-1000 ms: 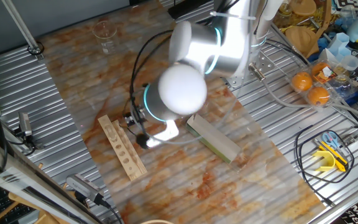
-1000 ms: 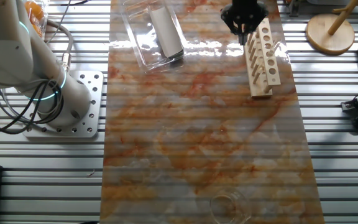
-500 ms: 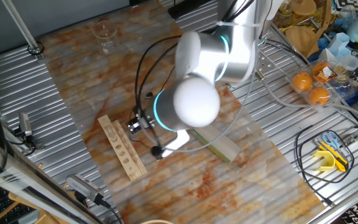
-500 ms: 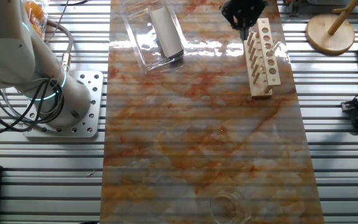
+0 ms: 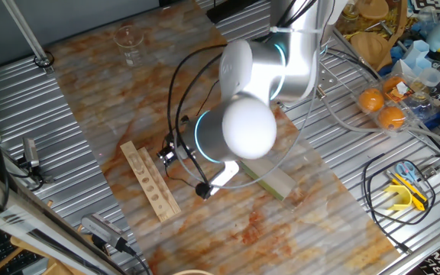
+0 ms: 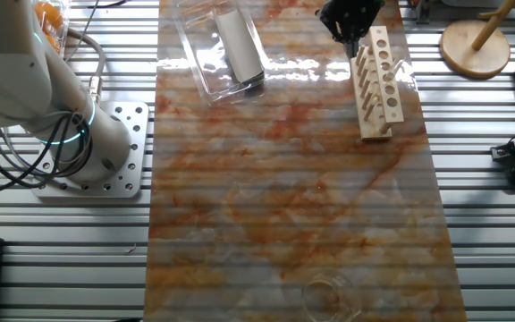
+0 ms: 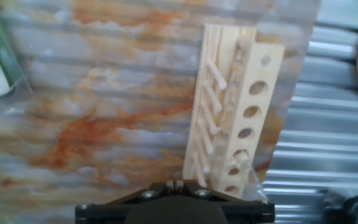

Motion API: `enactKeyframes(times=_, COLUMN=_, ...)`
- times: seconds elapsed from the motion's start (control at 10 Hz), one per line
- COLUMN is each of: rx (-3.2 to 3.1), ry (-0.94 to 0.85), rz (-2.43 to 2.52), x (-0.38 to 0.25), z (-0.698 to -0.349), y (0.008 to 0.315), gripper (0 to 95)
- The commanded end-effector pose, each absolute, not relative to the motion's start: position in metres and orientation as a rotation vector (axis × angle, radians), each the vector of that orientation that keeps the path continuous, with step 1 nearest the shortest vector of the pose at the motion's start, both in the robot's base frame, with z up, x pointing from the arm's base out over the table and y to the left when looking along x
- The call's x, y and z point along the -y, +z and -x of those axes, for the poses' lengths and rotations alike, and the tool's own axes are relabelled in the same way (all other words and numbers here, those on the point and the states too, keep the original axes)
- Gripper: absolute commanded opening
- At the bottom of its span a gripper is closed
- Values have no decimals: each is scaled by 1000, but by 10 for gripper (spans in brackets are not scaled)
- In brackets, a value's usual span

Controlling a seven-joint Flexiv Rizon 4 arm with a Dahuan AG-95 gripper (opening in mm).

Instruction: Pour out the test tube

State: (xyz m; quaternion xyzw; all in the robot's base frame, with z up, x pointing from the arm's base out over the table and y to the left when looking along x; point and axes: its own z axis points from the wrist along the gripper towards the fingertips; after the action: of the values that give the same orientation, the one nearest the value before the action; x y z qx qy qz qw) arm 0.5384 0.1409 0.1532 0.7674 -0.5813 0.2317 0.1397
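Observation:
A wooden test tube rack (image 7: 236,112) lies on the marbled table, with a row of round holes along its top bar. It also shows as the rack (image 5: 151,182) and the rack (image 6: 379,85) in the two fixed views. A faint clear shape (image 7: 246,167) sits at a hole near the rack's close end; I cannot tell whether it is the test tube. My gripper (image 7: 174,184) hangs above the table just beside that end, its two fingers pressed together with nothing between them. It shows black as the gripper (image 6: 349,34), and as the gripper (image 5: 171,154) under the arm.
A clear tray (image 6: 190,40) holds a grey block (image 6: 240,45) beside the rack; the block (image 5: 270,177) shows under the arm. A glass beaker (image 6: 329,295) stands at the far end of the table, also seen as the beaker (image 5: 128,37). Ribbed metal borders the mat.
The arm has swung a little toward the tray side and the gripper has shifted slightly along the rack's end. Rack, tray and beaker have stayed put.

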Motion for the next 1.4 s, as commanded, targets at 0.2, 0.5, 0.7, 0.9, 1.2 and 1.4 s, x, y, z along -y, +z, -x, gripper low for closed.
enactKeyframes(times=0.2, rx=1681, ry=628, rz=-2228, x=-140, z=-538, y=154, gripper=0)
enactKeyframes(times=0.5, rx=1484, ry=739, rz=-2269, x=-140, z=-538, y=154, gripper=0)
enactKeyframes(times=0.7, rx=1424, ry=746, rz=-2268, x=-140, z=-538, y=154, gripper=0)
enactKeyframes(times=0.9, rx=1408, ry=726, rz=-2296, x=-140, z=-538, y=154, gripper=0)
enactKeyframes(times=1.2, rx=1441, ry=750, rz=-2259, x=-147, z=-539, y=161, gripper=0)
enactKeyframes(times=1.4, rx=1435, ry=776, rz=-2221, x=-161, z=-548, y=167, gripper=0)
